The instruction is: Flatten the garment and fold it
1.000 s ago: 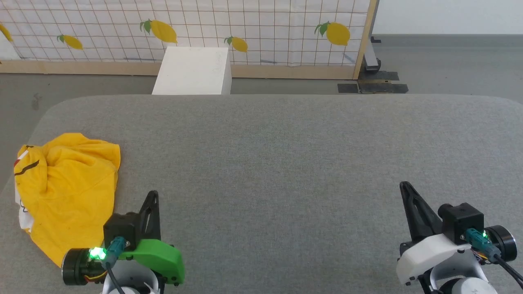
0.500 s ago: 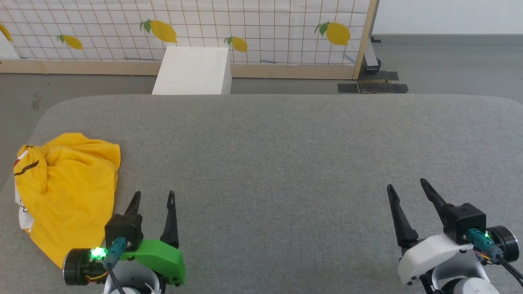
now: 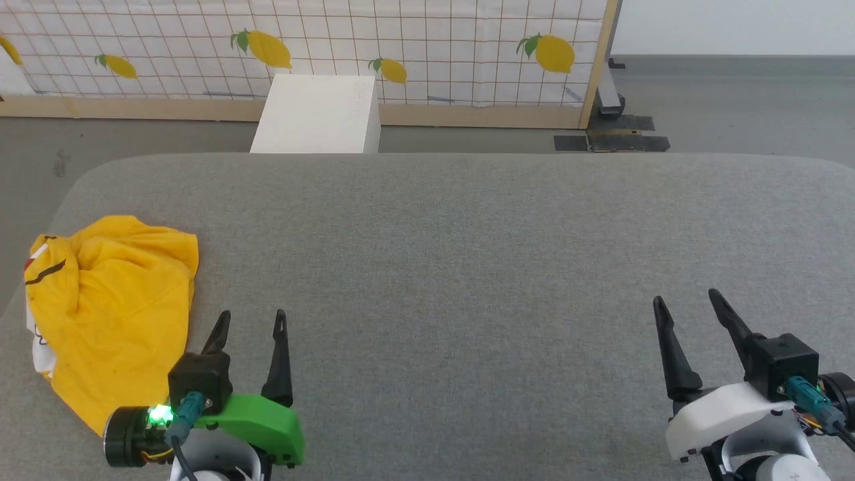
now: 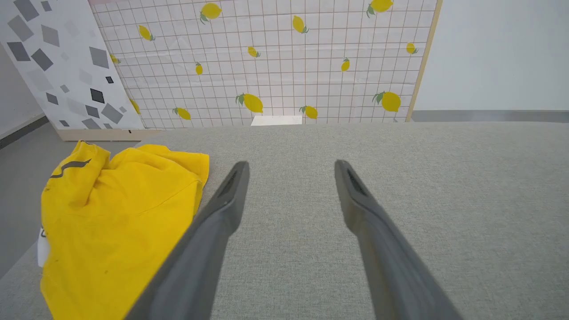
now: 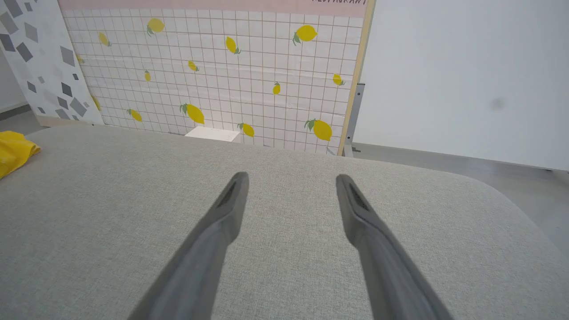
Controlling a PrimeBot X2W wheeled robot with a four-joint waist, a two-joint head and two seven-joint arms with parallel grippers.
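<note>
The crumpled bright yellow T-shirt [image 3: 107, 321] lies just left of my left hand [image 3: 250, 321], both hands spread apart and empty.

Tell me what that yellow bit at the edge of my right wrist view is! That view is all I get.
Observer: It's the garment, a yellow T-shirt crumpled in a heap at the left end of the grey padded surface.
Operator: Is anything holding it?
Observer: No. The left pincer is open beside the shirt, with nothing between its fingers.
Operator: Is the shirt all yellow?
Observer: Not quite. A thin black stripe and a white patch show along its left side.
</note>
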